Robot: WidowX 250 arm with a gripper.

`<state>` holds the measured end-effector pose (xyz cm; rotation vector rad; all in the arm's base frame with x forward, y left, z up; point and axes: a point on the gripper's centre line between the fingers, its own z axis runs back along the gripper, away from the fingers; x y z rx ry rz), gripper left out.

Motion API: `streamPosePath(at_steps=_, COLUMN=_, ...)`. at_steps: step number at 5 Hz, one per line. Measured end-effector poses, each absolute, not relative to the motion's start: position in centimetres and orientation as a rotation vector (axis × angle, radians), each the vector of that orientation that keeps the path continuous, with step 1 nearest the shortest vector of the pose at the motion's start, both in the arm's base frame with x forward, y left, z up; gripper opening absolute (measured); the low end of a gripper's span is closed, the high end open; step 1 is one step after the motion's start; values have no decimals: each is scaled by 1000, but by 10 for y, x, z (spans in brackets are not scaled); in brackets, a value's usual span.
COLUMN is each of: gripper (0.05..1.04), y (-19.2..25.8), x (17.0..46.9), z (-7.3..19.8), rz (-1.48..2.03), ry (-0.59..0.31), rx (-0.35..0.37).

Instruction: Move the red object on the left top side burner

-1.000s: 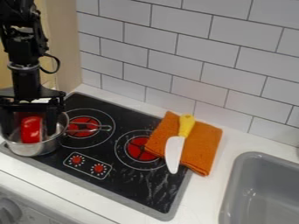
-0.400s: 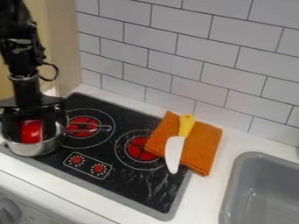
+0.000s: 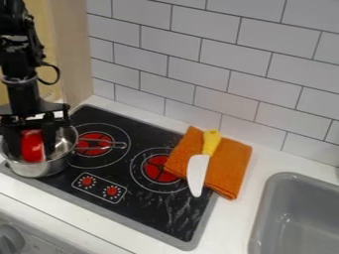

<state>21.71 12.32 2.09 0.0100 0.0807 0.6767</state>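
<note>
A: Report on the task item, please.
B: The glossy red object (image 3: 31,143) sits inside the round silver metal pot (image 3: 38,169), at the left of the cooktop.
A: State of the claw?
B: The black two-finger gripper (image 3: 30,149) reaches down into the pot, closed upon the red object, one finger against each side.
A: Condition of the surface?
B: The black cooktop (image 3: 145,211) has a grey border and pale scuffs towards its front right corner. It carries two red burners with white rings: the left burner (image 3: 90,150) has the wire pot handle (image 3: 114,144) lying over it, and the right burner (image 3: 157,171) is partly overlapped by a folded orange cloth (image 3: 230,168). A panel with two red dials (image 3: 112,190) is set near the front edge.
A: Anything on the cloth?
B: A knife with a yellow handle and white blade (image 3: 197,173), its tip extending past the cloth over the cooktop.
A: And the surroundings?
B: White counter (image 3: 233,216), grey sink (image 3: 298,218) at right, white rectangular wall tiles (image 3: 205,62) with dark joints behind, a beige panel (image 3: 71,49) at left, and a grey knob (image 3: 10,238) below the counter's front.
</note>
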Motion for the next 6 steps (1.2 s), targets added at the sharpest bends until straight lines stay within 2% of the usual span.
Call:
streamPosePath(at_steps=1, gripper=540, y=122, x=215, z=37, rz=673, ry=70, rx=13)
streamPosePath(at_steps=2, gripper=540, y=118, x=225, z=65, rz=654, ry=6, rx=22)
streamPosePath(at_steps=3, gripper=540, y=95, x=253, z=75, rz=564, ry=-72, rx=29)
streamPosePath(at_steps=4, gripper=540, y=87, x=286, z=72, rz=528, ry=-80, rx=27)
streamPosePath(at_steps=5, gripper=540, y=86, x=315, z=64, rz=409, ry=-52, rx=13)
streamPosePath(at_steps=6, gripper=540, y=87, x=335, z=40, rz=235, ry=28, rx=-19)
